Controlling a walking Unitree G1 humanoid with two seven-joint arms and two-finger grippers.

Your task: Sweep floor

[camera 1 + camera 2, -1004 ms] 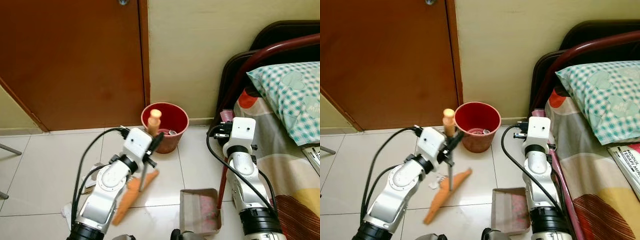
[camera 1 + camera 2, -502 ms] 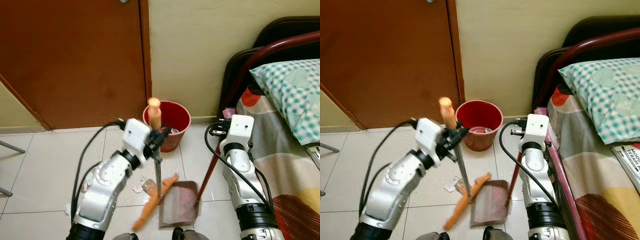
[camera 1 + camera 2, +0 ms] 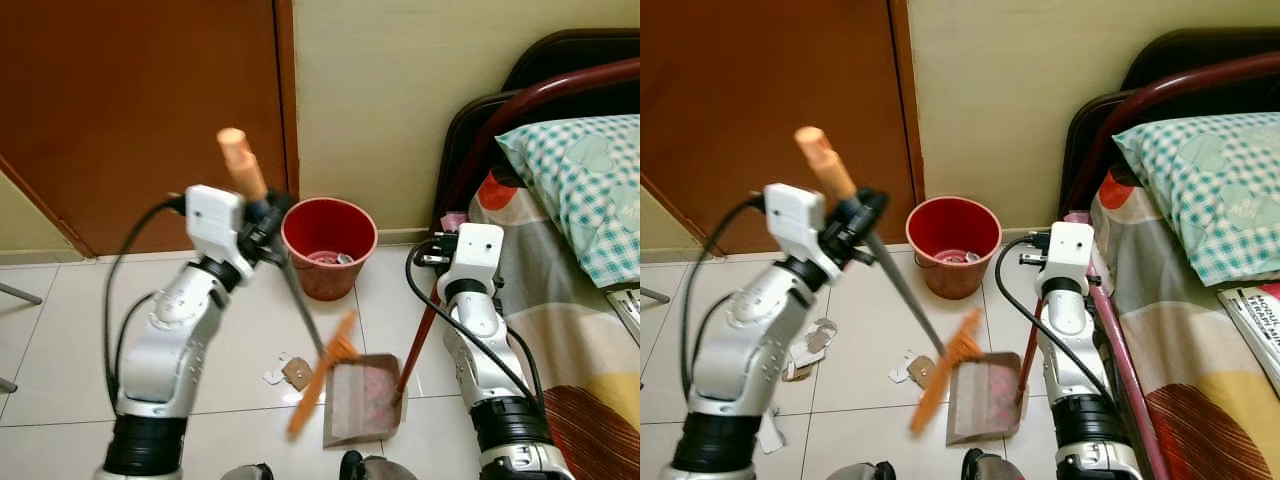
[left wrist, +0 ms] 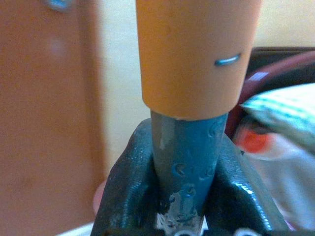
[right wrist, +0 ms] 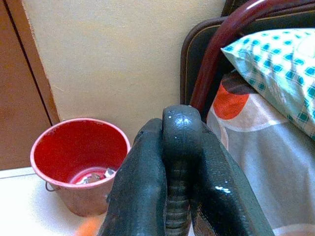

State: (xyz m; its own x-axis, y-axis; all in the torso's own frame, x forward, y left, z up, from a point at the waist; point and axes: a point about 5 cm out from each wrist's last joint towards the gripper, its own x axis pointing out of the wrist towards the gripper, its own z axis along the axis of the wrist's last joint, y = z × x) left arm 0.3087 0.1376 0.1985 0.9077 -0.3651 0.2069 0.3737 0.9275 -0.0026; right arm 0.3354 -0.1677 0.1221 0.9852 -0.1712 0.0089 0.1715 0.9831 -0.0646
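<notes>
Sweeping is in hand: my left hand (image 3: 262, 215) is clenched around the grey metal shaft of the broom (image 3: 322, 368) just below its smooth orange cap, held high and tilted so the orange bristle head meets the mouth of the dustpan (image 3: 365, 398). My right hand (image 3: 440, 262) grips the dark ribbed top of the dustpan's red handle (image 3: 415, 343), keeping the pan's grey, boxy scoop flat on the floor (image 3: 60, 330) so litter can slide in. Pale tiles are glossy, and I judge they will let scraps skate easily. Crumpled paper scraps (image 3: 286, 372) lie just beside the brush, outside the pan, so I judge the job unfinished. Round red plastic bucket (image 3: 329, 246) stands against the wall beside the door (image 3: 140, 110), near enough for emptying the pan later.
</notes>
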